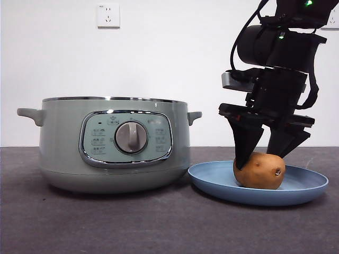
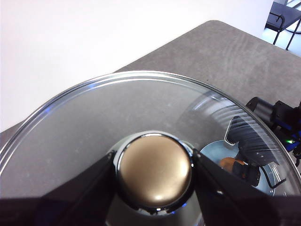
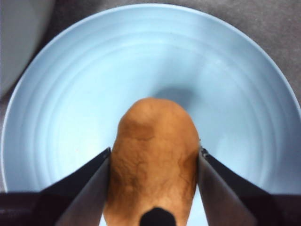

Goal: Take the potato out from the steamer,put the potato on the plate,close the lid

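Observation:
The orange-brown potato [image 1: 259, 172] rests on the light-blue plate [image 1: 212, 182], to the right of the mint-green steamer [image 1: 63, 137]. The steamer stands open, with no lid on it. My right gripper [image 1: 262, 159] comes down from above with a jaw against each side of the potato. In the right wrist view my right gripper [image 3: 154, 160] is shut on the potato [image 3: 153, 155] over the plate [image 3: 141, 56]. My left gripper [image 2: 154, 165] is shut on the knob [image 2: 154, 170] of the glass lid [image 2: 117, 108]. It holds the lid in the air, out of the front view.
The steamer's side [image 3: 14, 37] lies close beside the plate. A wall socket [image 1: 108, 15] is on the white wall behind. The grey table [image 2: 221, 52] ends at a rounded corner. A chair [image 2: 282, 19] stands beyond it.

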